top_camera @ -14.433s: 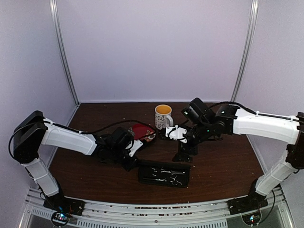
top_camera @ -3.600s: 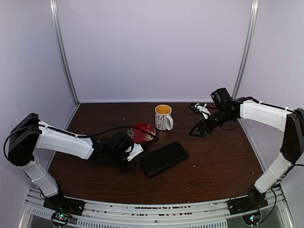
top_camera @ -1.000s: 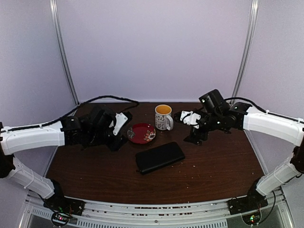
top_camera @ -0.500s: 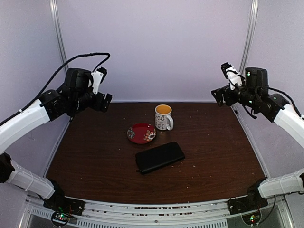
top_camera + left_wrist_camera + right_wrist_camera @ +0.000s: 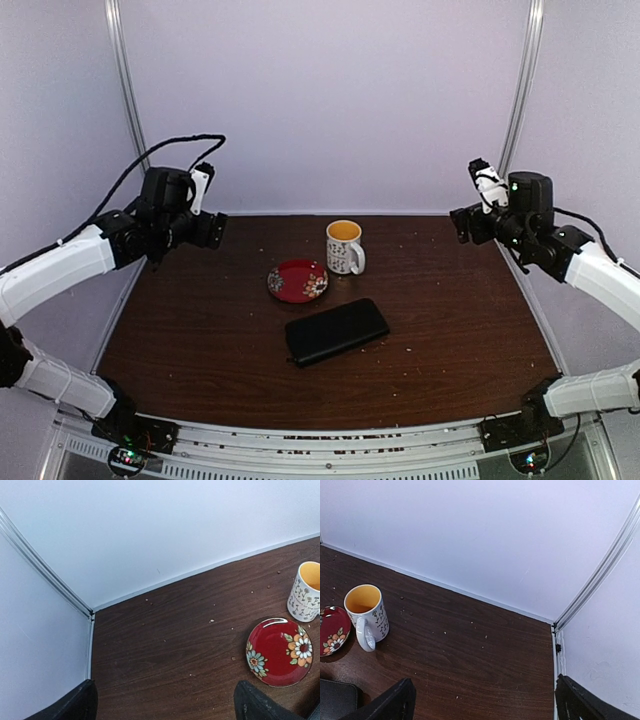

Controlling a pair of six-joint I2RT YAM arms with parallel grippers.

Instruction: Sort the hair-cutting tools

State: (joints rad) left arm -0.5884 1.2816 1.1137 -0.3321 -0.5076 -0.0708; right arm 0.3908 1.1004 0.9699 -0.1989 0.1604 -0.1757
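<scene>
Left fingers (image 5: pixel 75 702) cropped at bottom; mug (image 5: pixel 306 592) cut off by edge, up-right of them. Case (image 5: pixel 337 331) shut, contents hidden.

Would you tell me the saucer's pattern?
The saucer is red with flowers at its rim, best seen from the left wrist.

The bench (image 5: pixel 200 330) looks like dark brown wood, fine-grained with a low sheen. The saucer (image 5: pixel 297 281) is glossy red glazed ceramic, and the mug (image 5: pixel 344 247) has a shiny white glaze. The zip case (image 5: pixel 336 331) is matt black; what it is made of cannot be told. The walls (image 5: pixel 320 100) are smooth and matt. The left gripper (image 5: pixel 167 707) and right gripper (image 5: pixel 485 702) have matt black fingers (image 5: pixel 75 705).
</scene>
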